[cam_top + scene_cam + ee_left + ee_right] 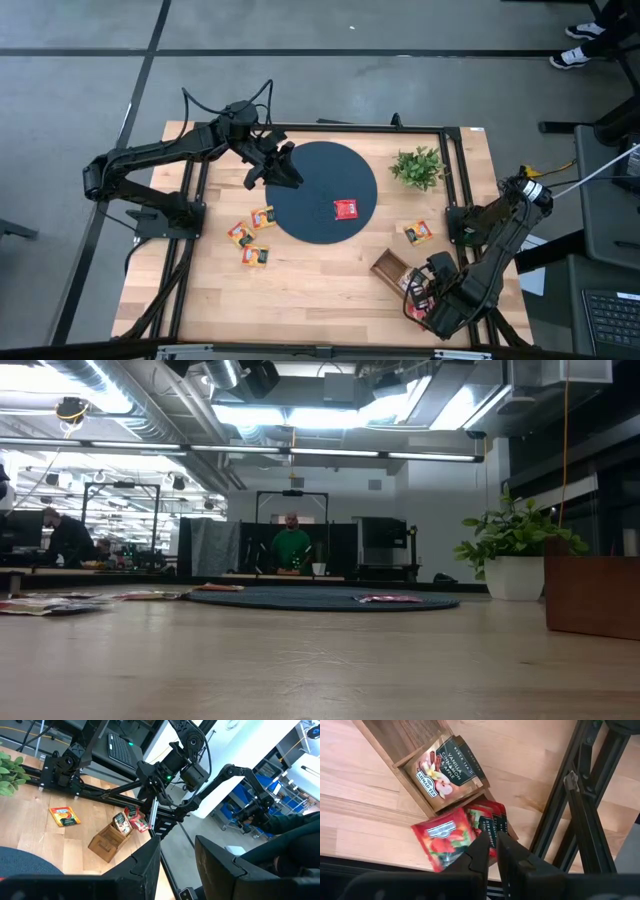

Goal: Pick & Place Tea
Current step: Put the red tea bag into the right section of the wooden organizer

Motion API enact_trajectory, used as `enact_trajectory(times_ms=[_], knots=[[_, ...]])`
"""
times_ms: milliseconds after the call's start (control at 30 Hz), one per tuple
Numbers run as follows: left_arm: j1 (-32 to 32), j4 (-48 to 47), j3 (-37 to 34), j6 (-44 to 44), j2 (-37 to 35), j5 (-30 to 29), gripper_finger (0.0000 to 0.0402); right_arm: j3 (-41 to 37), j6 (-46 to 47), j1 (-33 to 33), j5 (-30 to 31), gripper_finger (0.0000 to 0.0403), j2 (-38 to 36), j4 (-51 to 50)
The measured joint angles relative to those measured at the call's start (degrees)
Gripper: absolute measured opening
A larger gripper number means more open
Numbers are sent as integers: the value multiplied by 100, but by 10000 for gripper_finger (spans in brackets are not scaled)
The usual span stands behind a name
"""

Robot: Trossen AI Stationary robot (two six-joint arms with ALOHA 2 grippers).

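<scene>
Already filed in your tray (395,740): some packets (447,767). Remaining: one on the mat (346,208), four loose on the table (330,290). Right fingers (490,847) slightly parted above the tray's red packet (442,842); left fingers (177,865) open, empty.

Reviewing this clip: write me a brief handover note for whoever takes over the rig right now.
Right claw: over the wooden tray at the table's near right corner, fingers slightly apart at a red packet lying half over the tray's edge.
Left claw: open, empty, over the dark round mat.
Done: packets in two tray compartments.
Left: red packet on mat, three packets left of it, one near the plant.
</scene>
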Motion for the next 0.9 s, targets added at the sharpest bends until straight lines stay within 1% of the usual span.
enact_trajectory(times_ms=[233,333,400,500,567,767,900], knots=[[1,0,0,0,0,0,118,0,108,-13,-4,39,0,138],[1,0,0,-15,0,0,118,0,186,-22,1,39,-33,417],[-1,-2,0,-22,0,2,118,0,195,-22,231,39,-157,698],[-29,-14,0,-19,0,27,118,6,140,-22,875,39,-411,908],[-74,-44,0,-20,0,22,118,7,138,-25,1100,39,-547,1000],[-395,-87,0,-15,2,-11,118,7,122,68,1141,39,-647,1779],[-673,-169,0,95,2,-326,118,7,117,95,1141,39,-669,2117]])
